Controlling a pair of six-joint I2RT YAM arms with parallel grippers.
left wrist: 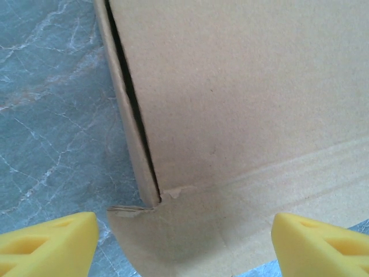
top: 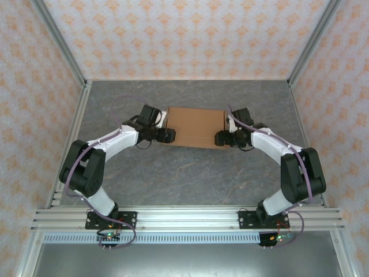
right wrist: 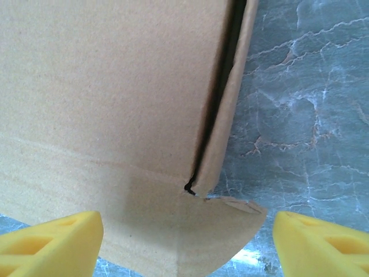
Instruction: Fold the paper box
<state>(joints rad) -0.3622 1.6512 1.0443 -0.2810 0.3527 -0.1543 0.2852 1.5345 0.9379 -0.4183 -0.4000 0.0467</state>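
The paper box (top: pixel 196 127) is a shallow brown cardboard rectangle lying flat in the middle of the grey table, lid down. My left gripper (top: pixel 166 136) is at its near left corner and my right gripper (top: pixel 222 138) at its near right corner. In the left wrist view the paper box (left wrist: pixel 242 104) lies ahead of the open left gripper (left wrist: pixel 184 245), whose yellow fingertips (left wrist: pixel 55 242) stand wide apart either side of a rounded front flap, not touching it. The right wrist view mirrors this: the paper box (right wrist: pixel 109 86), the open right gripper (right wrist: pixel 187 245), a yellow fingertip (right wrist: pixel 317 242).
Patterned walls close in the table (top: pixel 190 179) on three sides, with metal posts at the back corners. A rail of aluminium bars (top: pixel 190 219) runs along the near edge where both arm bases are bolted. Bare marbled surface lies around the box.
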